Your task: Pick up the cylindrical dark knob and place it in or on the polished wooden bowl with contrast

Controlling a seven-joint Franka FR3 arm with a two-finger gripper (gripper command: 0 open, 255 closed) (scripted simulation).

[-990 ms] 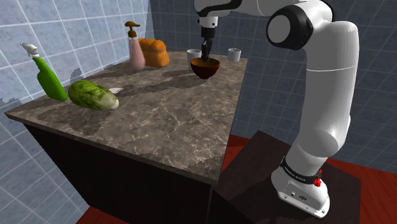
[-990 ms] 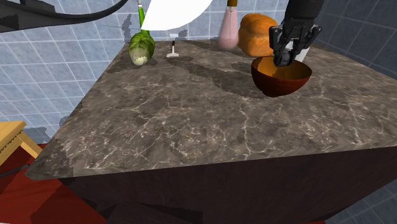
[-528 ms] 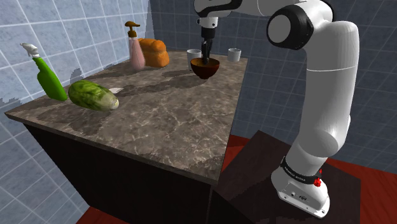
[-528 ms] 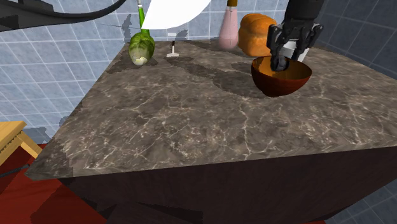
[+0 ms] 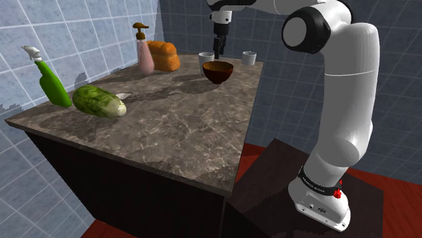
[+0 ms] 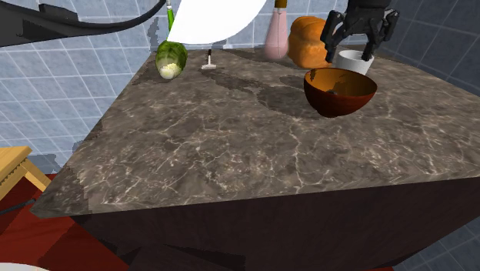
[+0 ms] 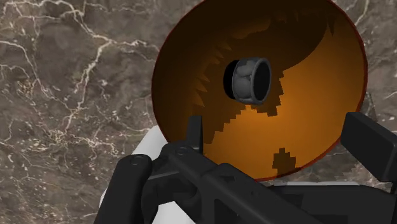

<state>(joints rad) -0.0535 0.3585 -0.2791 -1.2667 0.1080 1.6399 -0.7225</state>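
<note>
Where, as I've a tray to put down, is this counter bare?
The wide stretch of counter from the green vegetable across to the bowl, and toward the shoulder view's near edge, is bare. The far end is crowded: pump bottle, bread, cups, bowl.

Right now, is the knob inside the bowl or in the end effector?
Inside: the dark knob lies in the brown bowl, the open end effector above, not touching it.

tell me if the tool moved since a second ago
Yes. The tool rose from inside the brown bowl to above its rim, open, leaving the knob in the bowl.
</note>
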